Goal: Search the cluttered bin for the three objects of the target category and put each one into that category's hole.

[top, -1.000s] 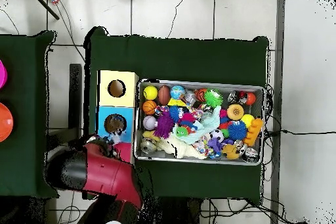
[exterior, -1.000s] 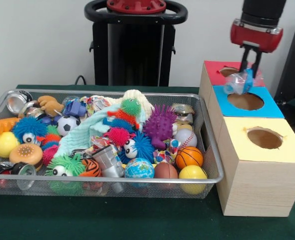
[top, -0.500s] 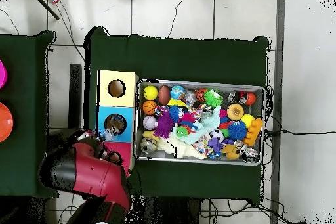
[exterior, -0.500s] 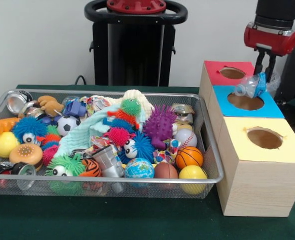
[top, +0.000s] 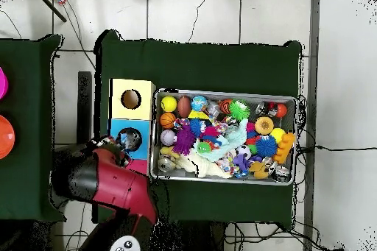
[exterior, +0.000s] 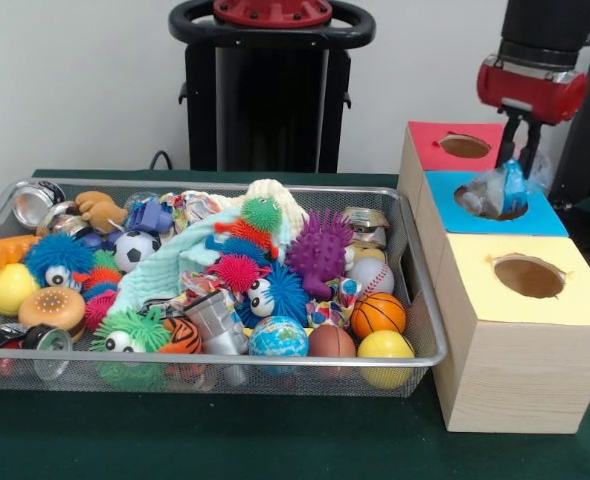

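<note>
End effector (exterior: pixel 516 163) gripping crumpled clear plastic (exterior: pixel 495 189) at blue box (exterior: pixel 545 214) hole, lower part hidden

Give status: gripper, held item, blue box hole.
Gripper shut on crumpled clear plastic bottle. Bottle at the round hole of the blue-topped wooden box, partly in. Bottle blocking the hole. Silver wire-mesh bin crowded with toys.

Access and obstructions: boxes and bin

Blue box hole (exterior: pixel 490 203): blocked by the gripper (exterior: pixel 516 178) and a clear crumpled plastic item (exterior: pixel 495 189) sitting in its mouth. Red box hole (exterior: pixel 464 146), at 12 o'clock of it: open. Yellow box hole (exterior: pixel 528 276), at 6 o'clock: open. The bin (exterior: pixel 427 330), at 9 o'clock of the boxes: packed rim to rim with toys, no bare mesh floor; purple spiky ball (exterior: pixel 320 249) stands tallest near centre.
</note>
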Robot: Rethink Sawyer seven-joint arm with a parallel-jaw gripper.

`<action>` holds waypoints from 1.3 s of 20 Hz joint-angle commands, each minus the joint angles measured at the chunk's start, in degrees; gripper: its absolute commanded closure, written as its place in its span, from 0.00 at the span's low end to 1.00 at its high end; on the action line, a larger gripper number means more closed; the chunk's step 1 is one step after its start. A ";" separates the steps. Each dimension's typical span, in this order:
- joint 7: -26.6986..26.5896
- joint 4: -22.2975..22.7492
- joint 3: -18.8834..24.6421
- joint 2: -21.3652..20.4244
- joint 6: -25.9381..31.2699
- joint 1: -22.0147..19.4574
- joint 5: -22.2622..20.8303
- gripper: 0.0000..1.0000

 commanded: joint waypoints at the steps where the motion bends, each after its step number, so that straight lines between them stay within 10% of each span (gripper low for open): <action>1: 4.98 0.48 9.59 2.64 1.99 -7.06 0.16 1.00; 11: 1.88 1.42 15.30 1.02 3.44 -12.81 -2.08 1.00; 12: 1.81 1.51 16.05 0.75 4.03 -13.48 -2.66 0.00; 26: 4.53 1.54 16.18 -6.02 15.46 -14.42 -4.15 0.00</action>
